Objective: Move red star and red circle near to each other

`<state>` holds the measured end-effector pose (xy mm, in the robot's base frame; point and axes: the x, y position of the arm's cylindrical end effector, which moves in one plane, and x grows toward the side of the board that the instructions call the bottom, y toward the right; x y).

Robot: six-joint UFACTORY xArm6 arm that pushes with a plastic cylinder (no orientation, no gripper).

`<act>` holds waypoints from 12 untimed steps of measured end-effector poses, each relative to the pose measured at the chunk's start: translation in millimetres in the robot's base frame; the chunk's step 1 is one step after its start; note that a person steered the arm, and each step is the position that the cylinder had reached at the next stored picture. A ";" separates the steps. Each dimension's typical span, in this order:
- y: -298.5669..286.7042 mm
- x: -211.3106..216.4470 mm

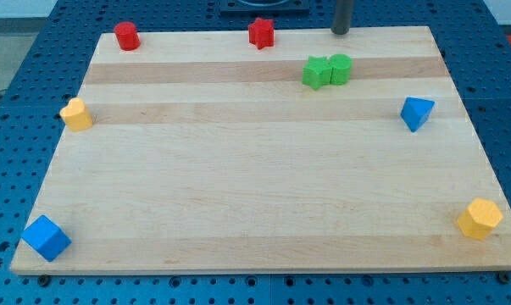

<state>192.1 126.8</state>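
Note:
The red star (261,33) sits near the board's top edge, a little right of centre. The red circle (126,36) sits at the top left corner of the board, far to the star's left. My tip (340,31) is at the board's top edge, to the right of the red star and apart from it, just above the green blocks. It touches no block.
A green star (317,72) and a green circle (341,68) stand touching below my tip. A yellow block (76,113) is at the left edge, a blue triangle (416,112) at the right, a blue cube (46,237) bottom left, a yellow hexagon (479,219) bottom right. The wooden board (255,186) lies on a blue pegboard.

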 end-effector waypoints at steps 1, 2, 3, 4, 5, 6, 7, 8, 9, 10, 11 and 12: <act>-42.6 0.3; -95.7 0.7; -136.9 0.8; -169.9 0.6; -199.6 1.2; -227.9 7.1; -232.1 9.8; -217.9 13.9; -193.1 34.5; -212.1 81.7; -290.3 116.7; -364.8 131.1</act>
<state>323.2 -238.1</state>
